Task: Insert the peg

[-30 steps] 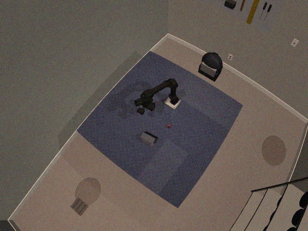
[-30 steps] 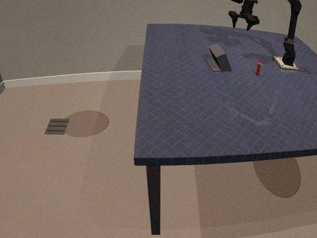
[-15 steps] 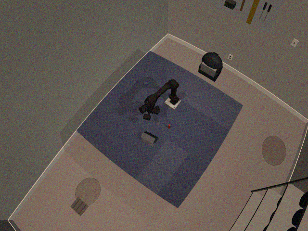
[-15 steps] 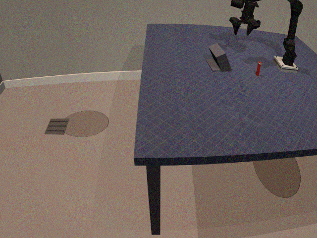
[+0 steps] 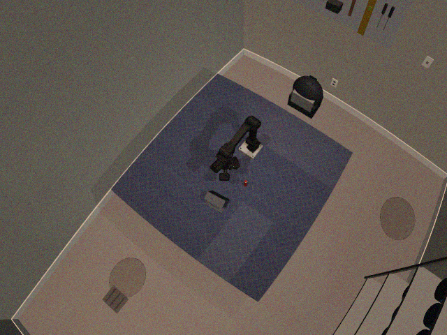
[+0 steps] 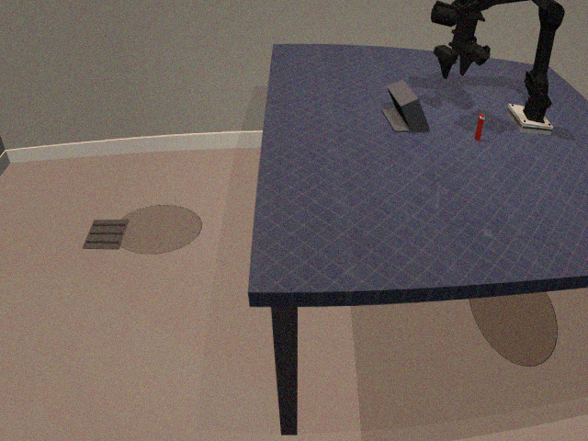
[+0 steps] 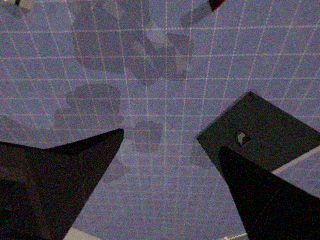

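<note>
Top view. Counter (image 5: 288, 173) (image 6: 379, 199) (image 7: 170, 200), blue. On it: one red peg (image 5: 245, 183) (image 6: 480, 128) (image 7: 216, 4), small, set apart from the hand (image 5: 224, 176) (image 6: 454, 75) (image 7: 171, 141), below and to the right of it in the picture. One block with a sloped panel (image 5: 216, 200) (image 6: 412, 108) (image 7: 270, 125), grey, below the hand, with the peg up and to the right of it. One arm (image 5: 236, 138) (image 6: 545, 47), black, on a white base plate (image 5: 253, 155) (image 6: 534, 127).

Exterior view. Peg: standing upright on the counter, between the sloped block and the base plate, touching neither. Hand: raised above the counter, fingertips pointing down, higher in the picture than the peg and to its left; the two fingers apart, peg outside them.

Wrist view. Hand: spread practically to its full width, nothing held, bare counter surface seen between the fingertips. Peg: only a red end, cut by the upper edge, well away from the fingertips, with its shadow beside it. Sloped block: dark face, one hole (image 7: 242, 138), near the right-hand fingertip in the picture; hole unfilled by the peg.
</note>
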Controlling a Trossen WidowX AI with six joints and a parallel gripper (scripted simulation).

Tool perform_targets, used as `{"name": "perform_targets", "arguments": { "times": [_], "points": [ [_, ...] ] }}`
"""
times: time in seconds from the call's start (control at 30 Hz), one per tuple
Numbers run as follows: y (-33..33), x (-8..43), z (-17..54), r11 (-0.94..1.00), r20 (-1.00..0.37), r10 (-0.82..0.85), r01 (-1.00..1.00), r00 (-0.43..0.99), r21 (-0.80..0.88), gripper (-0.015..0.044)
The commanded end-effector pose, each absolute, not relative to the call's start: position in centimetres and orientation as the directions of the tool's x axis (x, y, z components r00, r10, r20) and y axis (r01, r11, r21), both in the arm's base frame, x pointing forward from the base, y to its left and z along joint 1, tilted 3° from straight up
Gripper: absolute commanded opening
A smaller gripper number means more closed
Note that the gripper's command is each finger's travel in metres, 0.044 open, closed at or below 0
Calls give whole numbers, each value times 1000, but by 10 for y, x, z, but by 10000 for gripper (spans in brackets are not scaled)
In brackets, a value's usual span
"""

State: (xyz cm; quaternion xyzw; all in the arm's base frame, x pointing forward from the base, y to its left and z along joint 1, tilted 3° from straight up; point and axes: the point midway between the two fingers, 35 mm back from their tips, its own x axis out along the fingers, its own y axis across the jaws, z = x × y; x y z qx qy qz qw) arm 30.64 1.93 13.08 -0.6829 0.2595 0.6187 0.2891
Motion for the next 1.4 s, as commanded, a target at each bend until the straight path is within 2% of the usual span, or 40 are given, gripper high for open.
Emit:
{"name": "perform_targets", "arguments": {
  "times": [0.0,1.1,1.37],
  "points": [
    [36,302,127,-756,-996,16,-651,90,-70,440],
    [144,242,104,-992,-999,45,-122,-8,-44,440],
    [149,238,101,-994,-999,45,-98,-11,-43,440]
  ]
}}
